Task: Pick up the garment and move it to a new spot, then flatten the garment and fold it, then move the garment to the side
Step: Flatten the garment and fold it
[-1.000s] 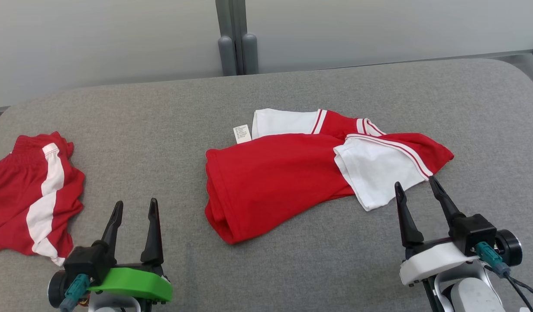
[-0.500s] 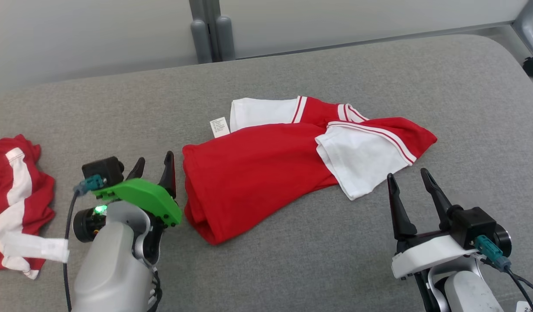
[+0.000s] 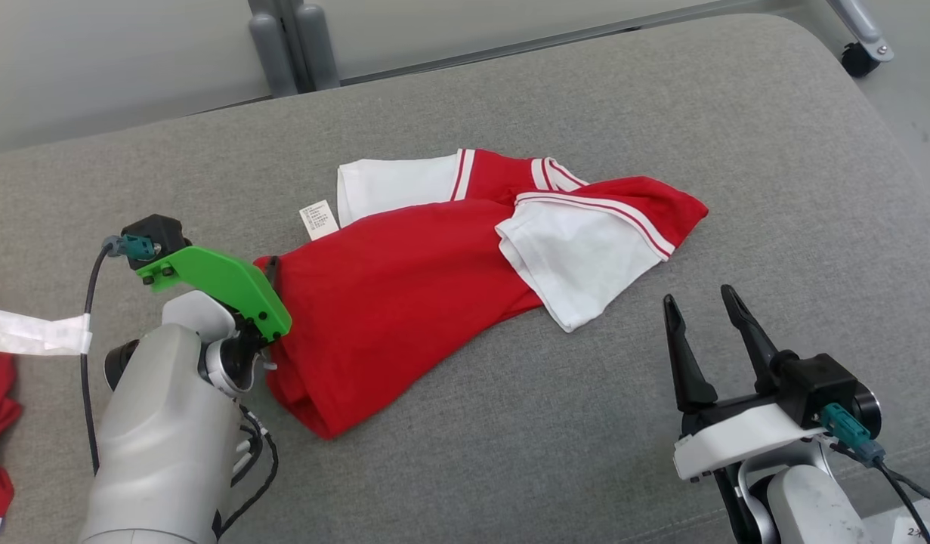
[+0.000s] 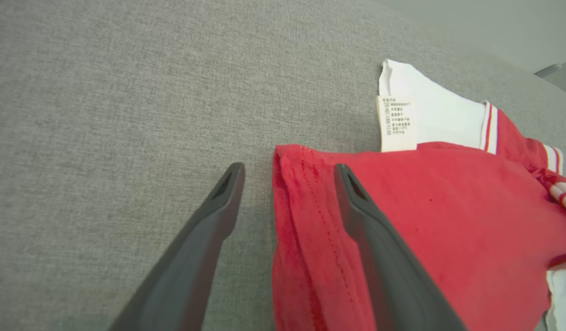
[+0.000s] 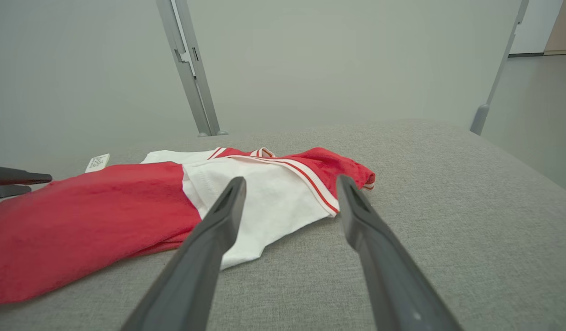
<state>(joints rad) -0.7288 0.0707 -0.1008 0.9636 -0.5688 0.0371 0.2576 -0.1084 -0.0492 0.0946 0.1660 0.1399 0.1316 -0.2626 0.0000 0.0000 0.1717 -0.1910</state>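
Grey woven fabric is covering the wide padded table, with a pale wall running behind it. A crumpled red short-sleeved shirt with white sleeves and striped trim is lying at the centre of the head view, its white care label sticking out at the upper left. At centre left, the left gripper is holding its fingers spread, straddling the shirt's red hem edge. At lower right, the right gripper is hovering spread wide beside a white sleeve, gripping nothing.
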